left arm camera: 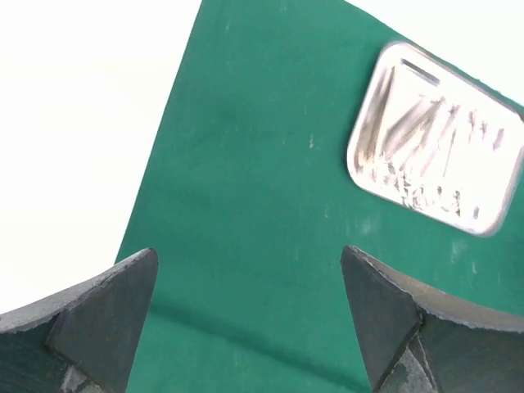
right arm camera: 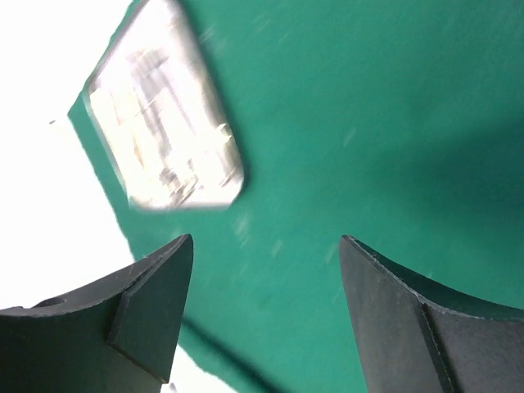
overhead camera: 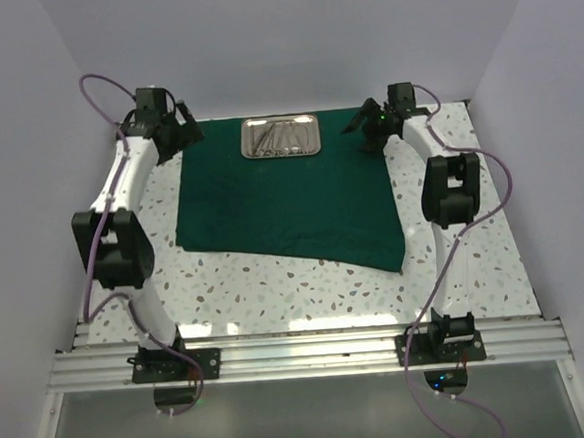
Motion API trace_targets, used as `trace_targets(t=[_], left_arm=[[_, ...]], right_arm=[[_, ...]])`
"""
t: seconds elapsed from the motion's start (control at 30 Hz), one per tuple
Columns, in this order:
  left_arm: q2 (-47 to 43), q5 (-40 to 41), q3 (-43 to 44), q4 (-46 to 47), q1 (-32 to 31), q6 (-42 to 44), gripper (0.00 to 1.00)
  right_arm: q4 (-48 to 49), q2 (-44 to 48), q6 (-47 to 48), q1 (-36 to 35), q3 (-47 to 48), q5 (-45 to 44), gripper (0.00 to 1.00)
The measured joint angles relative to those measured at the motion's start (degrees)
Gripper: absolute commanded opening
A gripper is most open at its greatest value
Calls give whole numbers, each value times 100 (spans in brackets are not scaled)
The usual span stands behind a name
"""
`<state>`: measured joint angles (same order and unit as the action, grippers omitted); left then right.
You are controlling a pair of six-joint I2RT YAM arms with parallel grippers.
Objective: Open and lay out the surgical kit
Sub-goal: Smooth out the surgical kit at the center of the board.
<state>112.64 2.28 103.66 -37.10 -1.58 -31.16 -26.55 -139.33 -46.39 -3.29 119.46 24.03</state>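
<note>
The dark green cloth [overhead camera: 291, 204] of the surgical kit lies spread flat over the middle of the table. On its far edge sits a shiny steel tray [overhead camera: 280, 137] with slim silver instruments lying in it. My left gripper [overhead camera: 187, 124] hovers open over the cloth's far left corner, and its wrist view shows the cloth [left arm camera: 246, 205] and the tray [left arm camera: 434, 139] with nothing between the fingers. Over the far right corner my right gripper [overhead camera: 360, 126] is open too, above the cloth [right arm camera: 368, 123], with the tray [right arm camera: 164, 123] blurred to its left.
The speckled white table [overhead camera: 307, 293] shows around the cloth, widest at the front. White walls close in the left, right and back. A metal rail [overhead camera: 302, 357] carries both arm bases at the near edge.
</note>
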Motion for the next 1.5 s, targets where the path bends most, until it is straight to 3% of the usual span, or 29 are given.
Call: trace_targets(t=[0.23,0.37,0.47,0.7,1.13,1.5], left_arm=[[-2389,544,-2894,109,-898,-675,94],[-2575,365,-4417,190,-1156,-1263,92],[-2562,343,-5058,138,-1134,-1652,90],[-2553,511,-5180,358,-1130,-2319,86],[-2568,1019,-5707,605,-1209,-2826,56],[-2337,1346,-5567,927,-1305,-2804,54]], right_arm=[[-455,2280,-116,-125,-1423,-173,73],[-710,3615,-118,-256,-2312,-365,73],[-907,4159,-96,-404,-2841,-527,73],[-1438,4636,96,-846,-3832,-885,73],[-2153,5455,562,-855,-4199,-1355,72],[-2461,5528,761,-861,-4312,-1434,72]])
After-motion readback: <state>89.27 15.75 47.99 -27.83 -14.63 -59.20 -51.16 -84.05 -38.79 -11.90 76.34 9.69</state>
